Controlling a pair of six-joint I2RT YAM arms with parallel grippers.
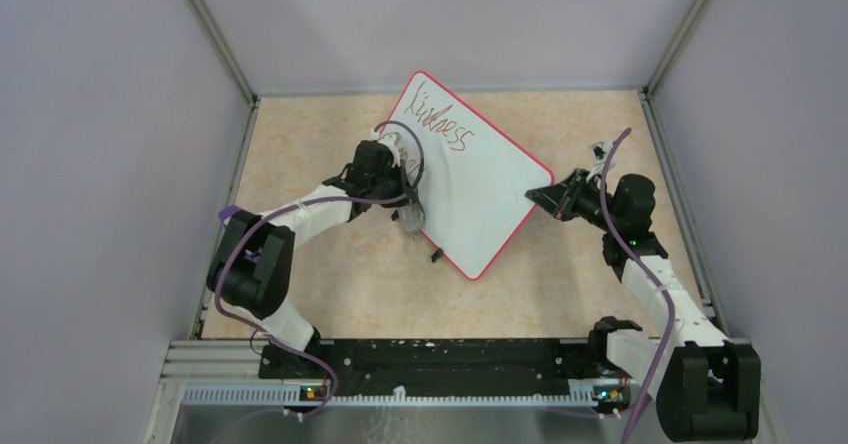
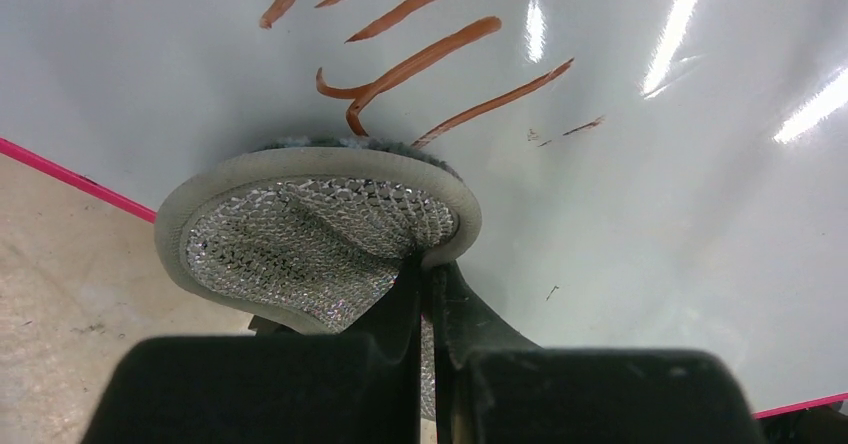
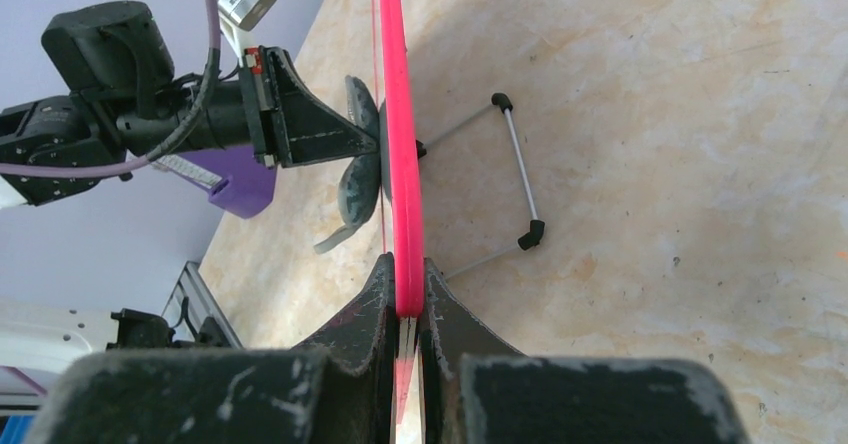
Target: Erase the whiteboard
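While the large white, red-rimmed rectangular whiteboard (image 1: 480,189) stands propped on the beige surface (image 1: 300,294), my right gripper (image 1: 537,196) meets its edge. My left gripper (image 2: 428,279) pinches a round grey mesh pad (image 2: 310,234) against the red-brown handwriting (image 2: 420,64). From the side, my right gripper clamps the rim (image 3: 397,114), I think to hold it against the wiping push.

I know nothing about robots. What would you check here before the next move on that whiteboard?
1. Pad gripped: ok. The left gripper is shut on the edge of the wiping pad.
2. Pad on the board: ok. In the right wrist view it lies against the face of the whiteboard.
3. Board held steady: ok. The right gripper is shut on the red rim.
4. Board clean: not ok. Red-brown writing shows just beyond the pad.
5. Wire stand firmly set behind the board: cannot tell.
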